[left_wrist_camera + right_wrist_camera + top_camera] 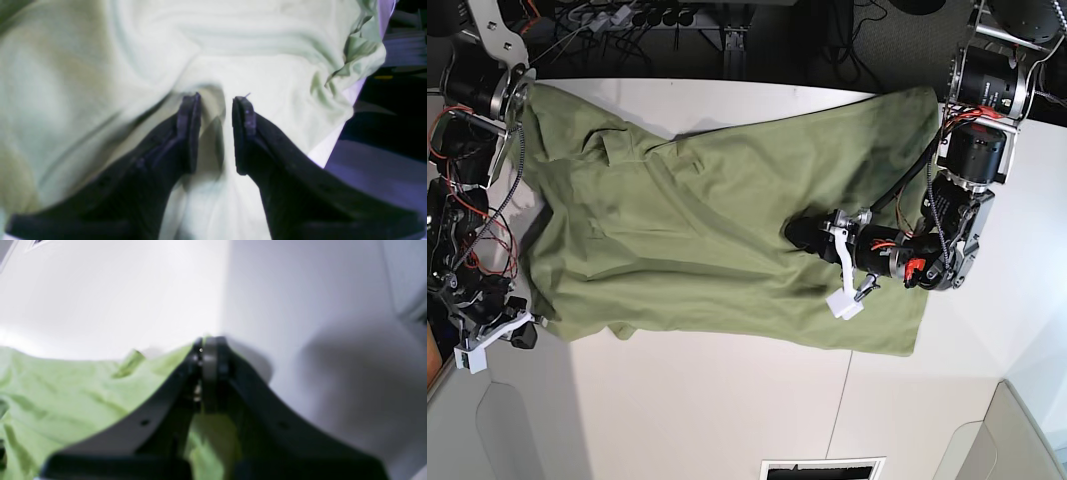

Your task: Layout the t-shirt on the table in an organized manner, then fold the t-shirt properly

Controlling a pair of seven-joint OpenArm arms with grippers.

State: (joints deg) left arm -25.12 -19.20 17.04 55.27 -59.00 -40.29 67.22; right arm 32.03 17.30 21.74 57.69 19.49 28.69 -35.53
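The t-shirt (707,230) lay spread across the white table (727,410), covering most of the tabletop's far half in the base view, with wrinkles running through the cloth and one edge reaching the table's far rim. The left gripper (217,100) rested low over the shirt's middle portion, near the garment's end on that arm's side; its two dark fingers (190,126) stood apart with a fold of cloth visible in the gap between them, and the wrist view did not show whether the pads pressed on that cloth. In the base view the left arm (957,200) reached in from the table's edge across the fabric. The right gripper (208,350) was at the opposite end of the shirt, at the corner nearest the table's front edge; its jaws were pressed together, and green cloth showed beneath and beside them at the garment's border, so the gripper appeared clamped on the shirt's edge. Cables (627,15) lay behind the table.
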